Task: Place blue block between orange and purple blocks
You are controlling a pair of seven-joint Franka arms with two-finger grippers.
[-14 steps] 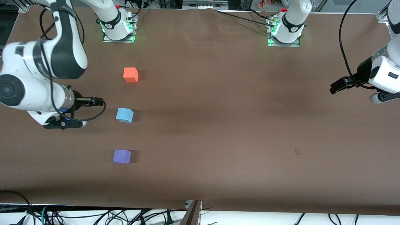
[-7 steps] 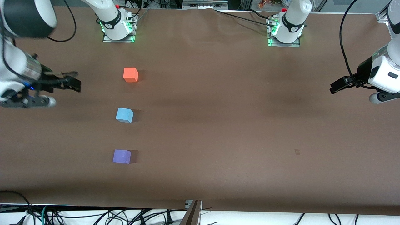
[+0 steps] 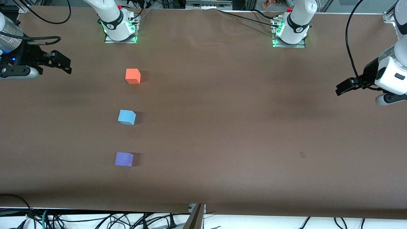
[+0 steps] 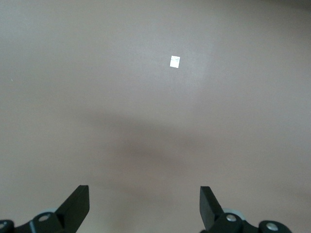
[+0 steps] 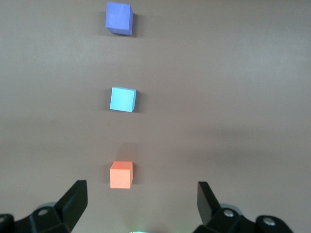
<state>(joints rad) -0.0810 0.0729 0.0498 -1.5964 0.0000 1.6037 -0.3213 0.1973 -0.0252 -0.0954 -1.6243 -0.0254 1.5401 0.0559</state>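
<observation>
brown table [image 3: 222, 111], blue block [image 3: 127, 117] between orange block [image 3: 133, 76] and purple block [image 3: 123, 159], both grippers spread

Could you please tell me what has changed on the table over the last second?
The right gripper, open and empty, drew away from beside the blue block toward its own end of the table and its base. The blue block, orange block and purple block stayed in line. The left gripper, waiting open, did not move.

Blue block [image 3: 127, 117] flat on table, in line between orange block [image 3: 133, 76] (farther) and purple block [image 3: 124, 159] (nearer), all well apart.
</observation>
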